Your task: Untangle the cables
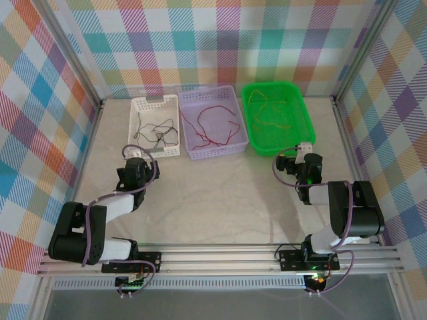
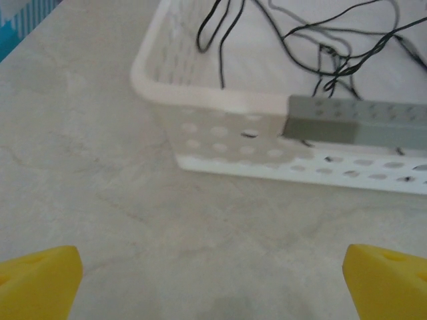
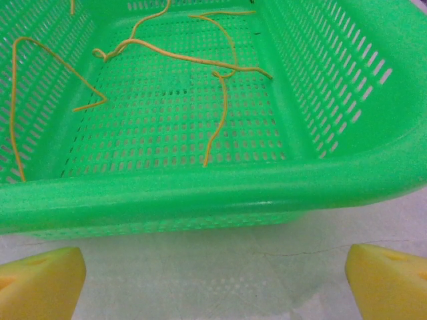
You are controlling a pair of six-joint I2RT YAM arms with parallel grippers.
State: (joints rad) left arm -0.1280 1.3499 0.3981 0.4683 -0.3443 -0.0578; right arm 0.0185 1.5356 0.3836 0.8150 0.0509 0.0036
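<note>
On the far left, the left pincer (image 2: 213,283) hangs low over the bare desk (image 1: 220,200) with its 2 yellow fingers spread wide and nothing between them. It points at the near corner of the white basket (image 1: 135,123) and is just short of the rim. I'd say it is moving closer so it can reach in without bumping the wall. Inside that basket lie the black cables (image 1: 160,130), thin loops that cross in a small knot near the middle, so they look the least sorted of the lot.

Next along, touching the white one, is the purple basket (image 1: 213,153). It holds the red cables (image 1: 213,123), spread in loose curves across its floor.

A little apart to the right sits the green basket (image 1: 280,151) with the yellow-orange cables (image 3: 220,107) in it. Several strands overlap at one spot, the rest trail outward.

The right pincer (image 3: 213,280) mirrors its partner: fingers wide apart, empty, low over the desk and facing the green basket's near wall. With 1 colour per basket, the sorting seems largely done. Any remaining work looks to be teasing apart crossings inside each basket.
</note>
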